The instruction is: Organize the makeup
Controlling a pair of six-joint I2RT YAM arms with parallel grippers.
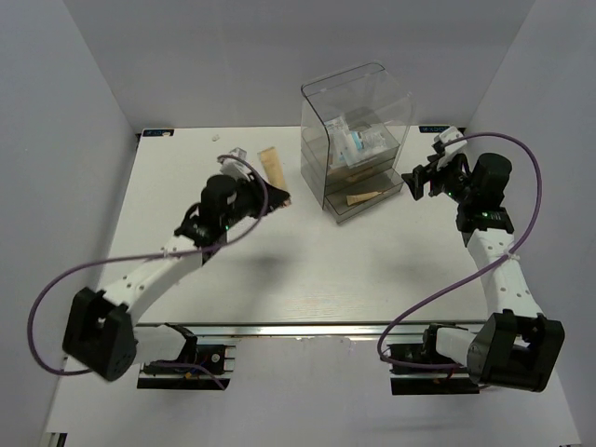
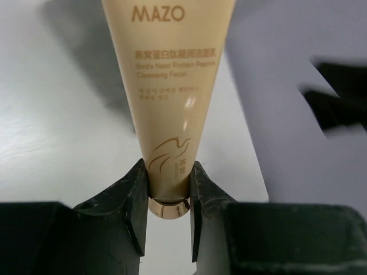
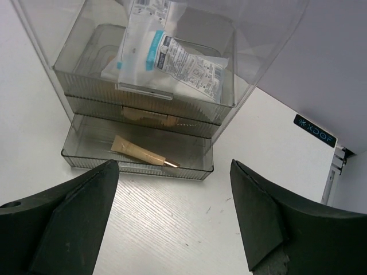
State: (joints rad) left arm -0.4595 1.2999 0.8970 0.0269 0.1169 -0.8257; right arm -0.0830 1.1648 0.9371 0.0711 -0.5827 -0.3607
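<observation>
A beige squeeze tube [image 2: 172, 91] marked MAZO points away from my left gripper [image 2: 168, 172], whose jaws press both sides of its narrow end just above the gold cap. From above, the tube [image 1: 271, 165] stretches toward the back of the table from that gripper [image 1: 277, 195]. My right gripper [image 1: 417, 182] stands open on the right side of the clear drawer box [image 1: 358, 140], holding nothing. In the right wrist view, a clear packet [image 3: 172, 57] with white-blue contents lies in the top drawer. A small beige squeeze tube lies in the pulled-out bottom drawer, just beyond my right gripper [image 3: 172, 165].
The middle drawer [image 3: 143, 114] holds something peach that I cannot make out. A small clear object [image 1: 233, 154] lies behind the left gripper. White walls close in the table on the left, back and right. Purple cables loop beside both arms.
</observation>
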